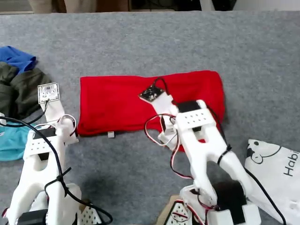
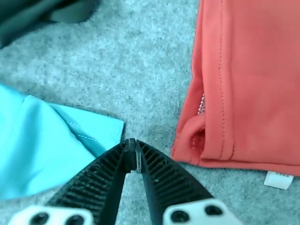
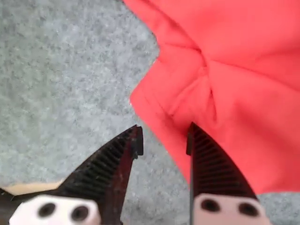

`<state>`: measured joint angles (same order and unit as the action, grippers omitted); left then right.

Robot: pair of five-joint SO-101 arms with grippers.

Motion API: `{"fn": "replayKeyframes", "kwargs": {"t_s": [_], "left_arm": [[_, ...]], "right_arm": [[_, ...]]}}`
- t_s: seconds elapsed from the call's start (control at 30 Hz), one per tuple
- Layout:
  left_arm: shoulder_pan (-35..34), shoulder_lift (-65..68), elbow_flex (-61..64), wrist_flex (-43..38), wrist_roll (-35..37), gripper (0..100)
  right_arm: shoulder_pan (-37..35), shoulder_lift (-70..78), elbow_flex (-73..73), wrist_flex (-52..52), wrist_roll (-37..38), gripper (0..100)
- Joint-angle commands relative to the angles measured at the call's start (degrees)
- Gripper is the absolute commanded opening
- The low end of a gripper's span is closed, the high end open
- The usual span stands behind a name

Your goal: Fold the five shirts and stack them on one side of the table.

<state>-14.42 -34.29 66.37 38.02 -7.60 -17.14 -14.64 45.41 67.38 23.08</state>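
Closest in, the left gripper (image 2: 131,151) is clenched, its ribbed black tips pressed together with nothing between them. It hangs over a bare strip of the grey bench (image 1: 140,42), between a corner of the teal shirt (image 2: 37,150) and the hemmed edge of the red shirt (image 2: 253,79). A small white label (image 2: 279,180) sticks out from under that hem.

The right gripper (image 3: 164,138) is partly open, its jaws a little apart. One jaw sits over a pointed corner of the red shirt (image 3: 234,70), the other over bare bench just beside it. Whether either jaw touches the cloth I cannot tell.

From the high view, the red shirt (image 1: 117,101) lies flat across the middle of the bench as a broad, wide rectangle, with the white label (image 1: 111,135) at its near edge. The right arm (image 1: 201,140) reaches over its near right part, and the left arm (image 1: 44,154) stands just off its near left corner.

Along the left edge of the bench lie the blue shirt (image 1: 16,56), then the crumpled dark shirts (image 1: 18,86) nearer, then the teal shirt (image 1: 11,140) beside the left arm. At the near right edge, well apart from the red shirt, lies a white printed cloth (image 1: 276,173).
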Motion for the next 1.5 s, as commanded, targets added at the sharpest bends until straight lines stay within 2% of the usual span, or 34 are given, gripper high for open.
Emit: {"fn": "replayKeyframes", "kwargs": {"t_s": [0.0, 0.23, 0.47, 0.67, 0.9, 1.2, 1.33, 1.47], "left_arm": [[0.35, -1.36, -0.26, -0.79, 0.35, 2], [0.35, -1.36, -0.26, -0.79, 0.35, 2], [0.35, -1.36, -0.26, -0.79, 0.35, 2], [0.35, -1.36, -0.18, -1.49, 0.35, 2], [0.35, -1.36, 1.05, -2.81, 0.18, 2], [0.35, -1.36, 1.05, -2.81, 0.18, 2], [0.35, -1.36, 1.05, -2.81, 0.18, 2], [0.35, -1.36, 1.05, -2.81, 0.18, 2]], "right_arm": [[0.92, 1.71, 0.04, -2.81, 0.7, 16.2], [4.7, 6.99, -0.57, -6.68, 5.98, 16.1], [4.79, 7.43, -1.71, -6.77, 6.07, 15.8], [4.88, 7.69, -3.91, -6.86, 6.24, 2.0], [4.97, 7.69, -4.0, -8.53, 7.21, 1.5], [4.53, 6.55, -5.23, -2.99, 7.21, 0.5], [4.35, 1.1, -5.23, 1.14, 7.3, 0.5], [0.84, -4.7, -4.35, 4.22, 7.3, 0.8]]}}
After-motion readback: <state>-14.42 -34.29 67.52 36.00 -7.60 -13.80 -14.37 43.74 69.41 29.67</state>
